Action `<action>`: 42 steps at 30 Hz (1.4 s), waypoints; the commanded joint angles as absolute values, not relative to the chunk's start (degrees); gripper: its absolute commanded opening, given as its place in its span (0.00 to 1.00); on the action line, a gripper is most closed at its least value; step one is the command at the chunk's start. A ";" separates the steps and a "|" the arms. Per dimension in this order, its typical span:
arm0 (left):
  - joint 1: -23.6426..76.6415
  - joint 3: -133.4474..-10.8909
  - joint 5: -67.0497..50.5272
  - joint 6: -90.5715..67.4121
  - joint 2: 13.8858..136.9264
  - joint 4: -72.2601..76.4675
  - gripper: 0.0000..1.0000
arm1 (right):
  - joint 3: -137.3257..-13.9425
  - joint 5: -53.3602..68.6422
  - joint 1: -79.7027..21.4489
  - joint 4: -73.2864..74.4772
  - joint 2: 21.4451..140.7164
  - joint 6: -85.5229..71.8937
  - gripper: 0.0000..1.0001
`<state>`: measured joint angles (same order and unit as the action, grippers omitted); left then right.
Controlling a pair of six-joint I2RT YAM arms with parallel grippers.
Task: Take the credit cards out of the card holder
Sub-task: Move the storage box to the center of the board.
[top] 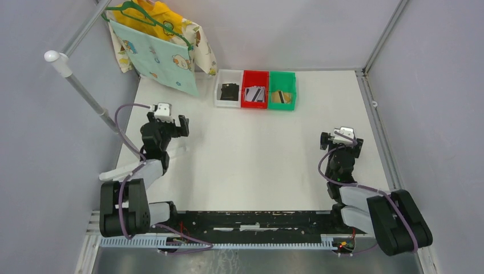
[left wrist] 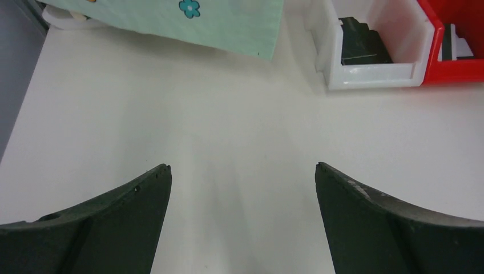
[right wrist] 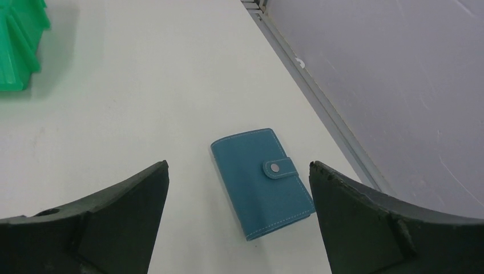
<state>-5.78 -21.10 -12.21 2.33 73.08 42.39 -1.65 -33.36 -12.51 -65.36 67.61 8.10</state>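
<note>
A: Where's the card holder?
B: Snapped shut, flat on the table, far right, by the right gripper, whose jaws are wide and empty.
A: And the left gripper?
B: Equally wide, empty, facing the white bin and the cloth.

Robot test cell in a laboratory. A white table is enclosed by plain grey wall panels on metal frame rails. A left arm and a right arm are bolted at the table's near edge, beside a cable track. A row of plastic bins stands at the table's far edge.
</note>
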 commanded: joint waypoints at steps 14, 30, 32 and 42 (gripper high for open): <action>-1.82 -51.41 -22.63 9.86 75.82 -7.91 1.00 | -45.38 -15.95 -8.54 -9.92 75.71 -18.54 0.98; 6.25 -49.14 -24.03 11.75 75.87 -16.08 1.00 | -79.33 -16.33 -14.83 -0.09 110.33 -12.76 0.80; 6.45 -49.85 -24.77 12.06 76.34 -17.21 1.00 | -81.51 -16.28 -14.93 -0.09 112.95 -12.63 0.78; 6.50 -55.05 -26.76 12.35 78.10 -23.20 1.00 | -87.36 -13.91 -14.97 -0.11 119.73 -11.62 0.69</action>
<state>6.46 -51.16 -24.36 10.02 77.76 -21.15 -83.29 -15.46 -14.90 1.08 118.52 -12.67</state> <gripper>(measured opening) 0.994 0.713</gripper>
